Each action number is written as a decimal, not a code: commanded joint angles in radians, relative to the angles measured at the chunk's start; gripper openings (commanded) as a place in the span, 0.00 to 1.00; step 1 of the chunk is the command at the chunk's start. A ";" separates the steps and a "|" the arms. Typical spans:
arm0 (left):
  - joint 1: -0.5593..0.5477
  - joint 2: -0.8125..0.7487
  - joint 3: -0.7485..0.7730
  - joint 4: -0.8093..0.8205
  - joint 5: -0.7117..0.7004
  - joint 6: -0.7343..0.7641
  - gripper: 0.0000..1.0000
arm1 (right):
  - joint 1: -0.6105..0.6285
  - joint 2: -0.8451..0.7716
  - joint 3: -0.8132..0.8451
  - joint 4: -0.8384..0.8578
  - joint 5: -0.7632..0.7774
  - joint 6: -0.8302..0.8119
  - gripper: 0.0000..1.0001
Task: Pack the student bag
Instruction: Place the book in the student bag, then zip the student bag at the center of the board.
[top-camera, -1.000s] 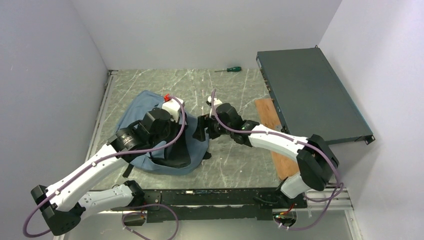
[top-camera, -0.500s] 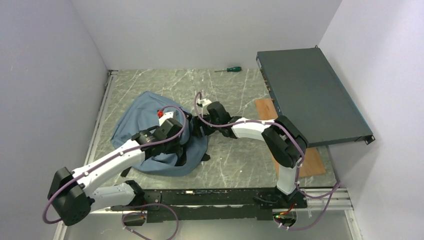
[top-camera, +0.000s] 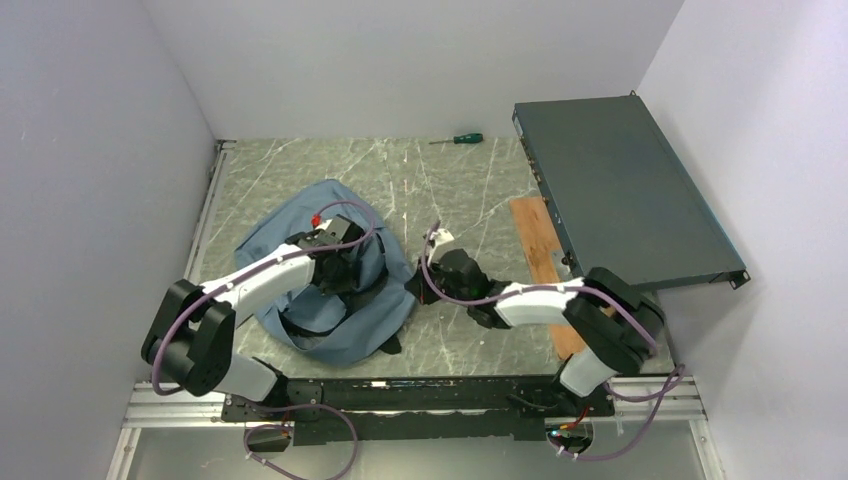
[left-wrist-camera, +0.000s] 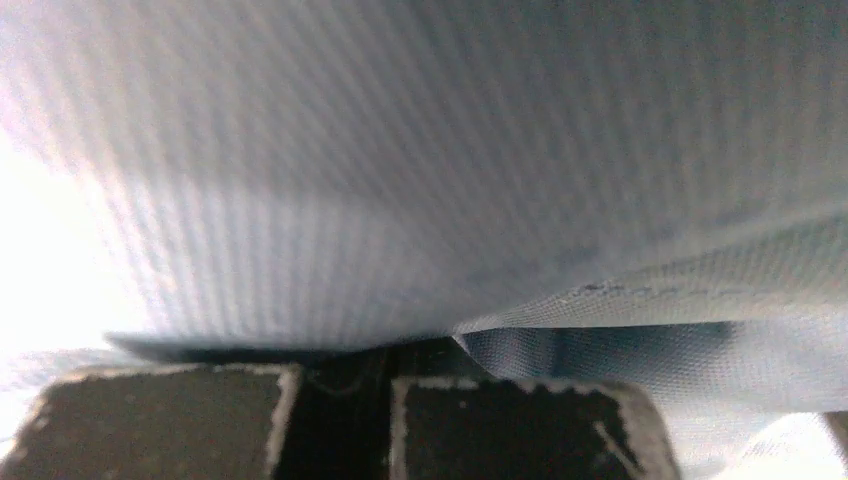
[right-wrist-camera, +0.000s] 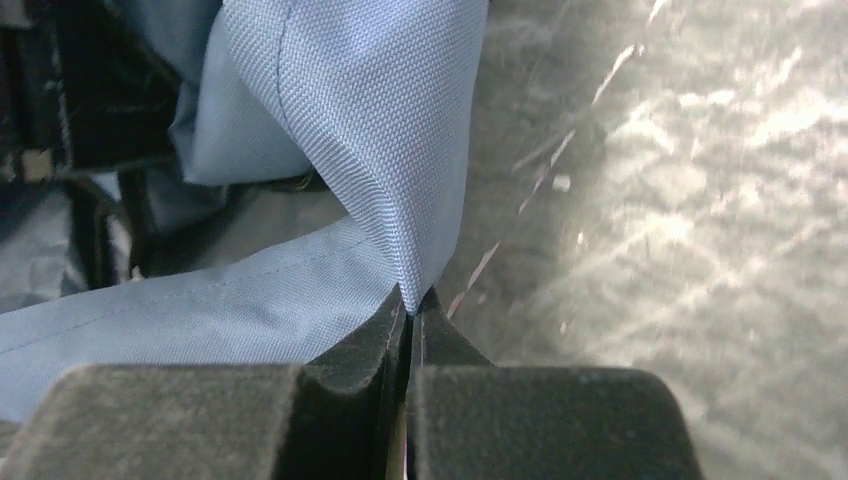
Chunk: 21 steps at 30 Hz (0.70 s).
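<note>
No readable text, no labels, no numbers

This is looking like a robotics lab: pale walls (top-camera: 400, 70) are boxing in a marbled worktop (top-camera: 470, 190), the left arm (top-camera: 262, 273) and right arm (top-camera: 540, 296) are sitting bolted to a rail (top-camera: 400, 395) at 6 o'clock, and a screwdriver (top-camera: 457, 139) is lying at 12 o'clock.

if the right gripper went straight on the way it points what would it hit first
The student bag: the right gripper is shut on a fold of its fabric, so more bag lies directly ahead.
</note>
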 joint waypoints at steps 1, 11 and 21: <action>0.017 -0.019 0.081 0.083 -0.095 0.173 0.00 | 0.050 -0.158 -0.099 0.035 0.114 0.145 0.00; 0.014 -0.338 -0.120 0.197 0.194 0.201 0.00 | 0.026 -0.261 0.201 -0.463 0.043 0.004 0.54; 0.014 -0.439 -0.195 0.185 0.216 0.185 0.00 | -0.155 -0.067 0.521 -0.595 -0.252 0.055 0.64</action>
